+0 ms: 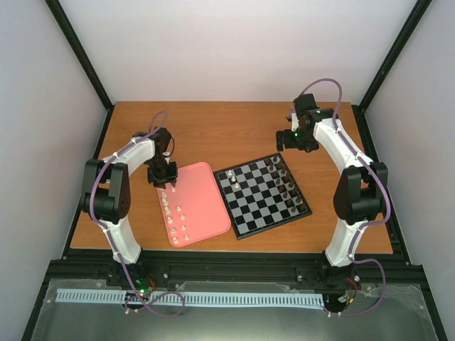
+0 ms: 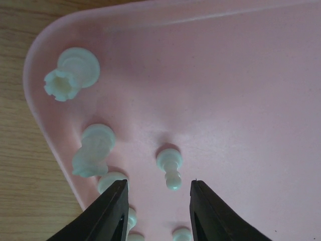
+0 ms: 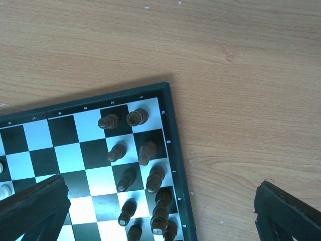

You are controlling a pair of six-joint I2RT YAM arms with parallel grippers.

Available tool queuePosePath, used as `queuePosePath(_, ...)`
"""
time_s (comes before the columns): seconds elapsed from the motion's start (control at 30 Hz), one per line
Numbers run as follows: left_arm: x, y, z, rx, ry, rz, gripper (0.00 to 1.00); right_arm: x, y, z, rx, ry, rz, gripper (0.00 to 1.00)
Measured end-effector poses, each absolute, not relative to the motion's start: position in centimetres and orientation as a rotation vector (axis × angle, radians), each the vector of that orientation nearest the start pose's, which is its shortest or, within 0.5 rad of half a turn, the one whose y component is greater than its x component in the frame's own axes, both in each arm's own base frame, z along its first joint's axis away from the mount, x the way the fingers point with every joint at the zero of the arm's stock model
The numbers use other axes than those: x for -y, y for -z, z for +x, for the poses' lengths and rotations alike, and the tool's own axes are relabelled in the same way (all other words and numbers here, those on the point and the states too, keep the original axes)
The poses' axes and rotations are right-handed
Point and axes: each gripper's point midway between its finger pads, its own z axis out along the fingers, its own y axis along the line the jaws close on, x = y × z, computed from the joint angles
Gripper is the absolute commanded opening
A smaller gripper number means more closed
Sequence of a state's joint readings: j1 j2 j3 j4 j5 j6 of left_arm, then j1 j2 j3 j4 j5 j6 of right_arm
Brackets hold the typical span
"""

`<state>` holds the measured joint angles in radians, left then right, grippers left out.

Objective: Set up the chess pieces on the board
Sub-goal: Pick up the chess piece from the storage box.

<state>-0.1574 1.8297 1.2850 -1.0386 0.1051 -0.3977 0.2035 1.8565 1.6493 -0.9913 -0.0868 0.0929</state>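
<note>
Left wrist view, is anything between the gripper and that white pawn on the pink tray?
Nothing visible. The pawn stands ahead of the open left gripper, facing its gap, only bare pink tray between.

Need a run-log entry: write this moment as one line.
left gripper open, over cream pawn on pink tray | right gripper open, above board corner

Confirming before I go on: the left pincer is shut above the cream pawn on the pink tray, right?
Not shut. The left pincer is open, its two fingers standing well apart, above the cream pawn on the pink tray. The left wrist view shows it.
</note>
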Motion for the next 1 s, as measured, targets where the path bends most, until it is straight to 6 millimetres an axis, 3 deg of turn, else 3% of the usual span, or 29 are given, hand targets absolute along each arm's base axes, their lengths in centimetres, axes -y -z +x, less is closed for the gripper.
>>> queuePosePath(0.47,7.6,-3.4,31.5,-3.192,0.192,-0.375,0.3,-10.3,-14.1,42.4,-2.788,-0.2,-0.177,1.0)
queuePosePath(0.67,8.0,-2.7,31.5,-3.208,0.195,-0.365,0.17,-10.4,-13.9,42.6,-2.792,-0.2,-0.177,1.0)
queuePosePath(1.0,8.2,-2.3,31.5,-3.222,0.192,-0.358,0.08,-10.4,-13.7,42.6,-2.795,-0.199,-0.178,1.0)
